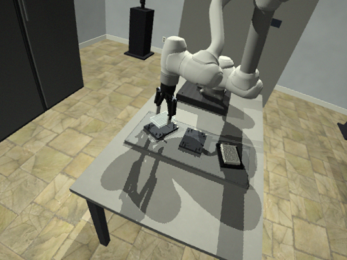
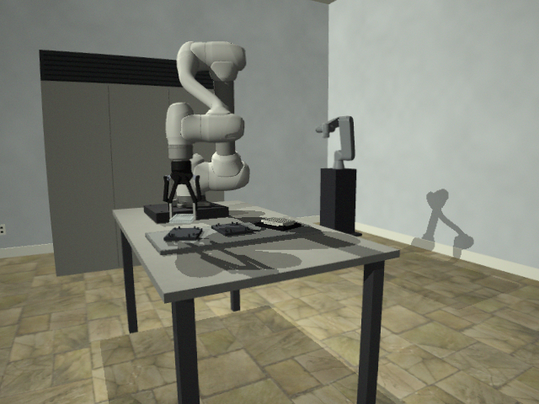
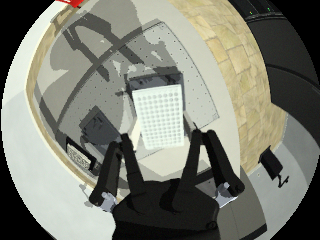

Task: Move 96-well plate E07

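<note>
plate e07 (image 1: 161, 120), the pale translucent 96-well plate, hangs in the black two-finger gripper (image 1: 164, 106), lifted clear of the dark square nest (image 1: 161, 130) at the left end of the grey deck mat (image 1: 150, 152). going left to right across the mat: that vacated nest directly under the plate, then a second dark nest (image 1: 193, 141) in the middle with nothing on it, then a white 96-well plate (image 1: 230, 154) resting on the black nest at the right end. the nest labels are too small to read, so by judgement the left nest is n2, the bare middle one is likely n3, and the right one holds e01 on n1, untouched.

progress, as i judge it: the pick and lift are done; the carry across, the lowering into the locators, the a1 check and the release are all left.

the jaws are closed on the plate, one finger on each side. in the wrist view the plate (image 3: 159, 116) sits between the fingers and reaches out beyond their tips, looking level. which sides are clamped, and where the id label faces, i cannot tell.
</note>
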